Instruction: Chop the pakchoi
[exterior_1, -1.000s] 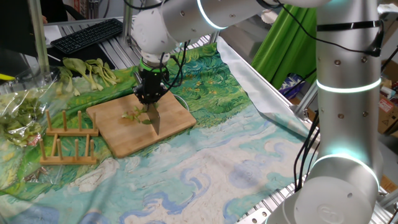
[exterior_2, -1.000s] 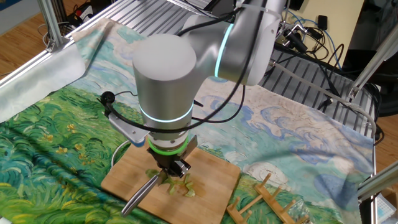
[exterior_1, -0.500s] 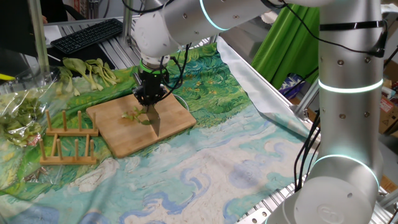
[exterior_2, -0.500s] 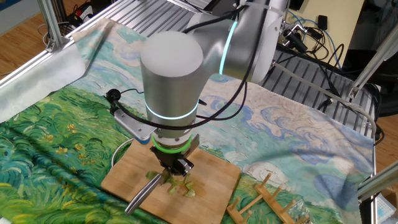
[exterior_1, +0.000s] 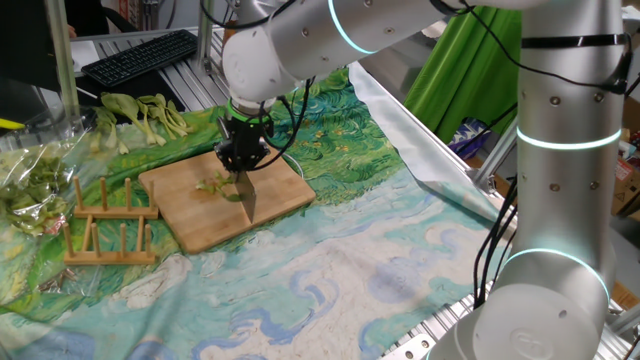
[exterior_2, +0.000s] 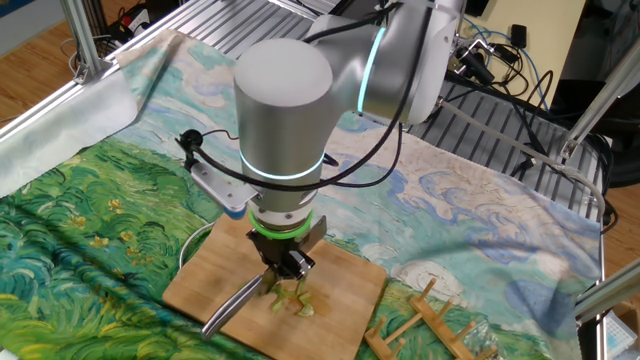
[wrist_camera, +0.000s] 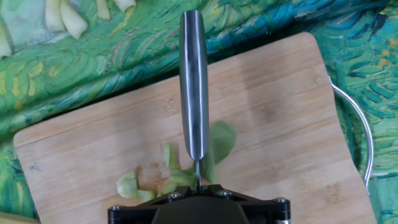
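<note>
The pakchoi (exterior_1: 214, 186) lies as a few small green bits on the wooden cutting board (exterior_1: 190, 225). My gripper (exterior_1: 243, 160) is shut on a steel knife (exterior_1: 247, 196) right over the bits, the knife's edge down at the board. In the other fixed view the gripper (exterior_2: 285, 270) stands over the bits (exterior_2: 296, 298) and the knife (exterior_2: 232, 306) sticks out to the lower left. In the hand view the knife (wrist_camera: 193, 81) runs up the middle of the board (wrist_camera: 280, 112), with green bits (wrist_camera: 217, 142) on both sides of it.
A wooden rack (exterior_1: 110, 225) stands left of the board. A bunch of whole pale-stemmed stalks (exterior_1: 140, 113) lies behind it, plastic-wrapped greens (exterior_1: 30, 175) at far left, a keyboard (exterior_1: 140, 55) at the back. A thin metal handle loops from the board's right edge.
The arm's wrist has shifted slightly to the right above the board. The knife stays on the green bits, which have not visibly moved.
</note>
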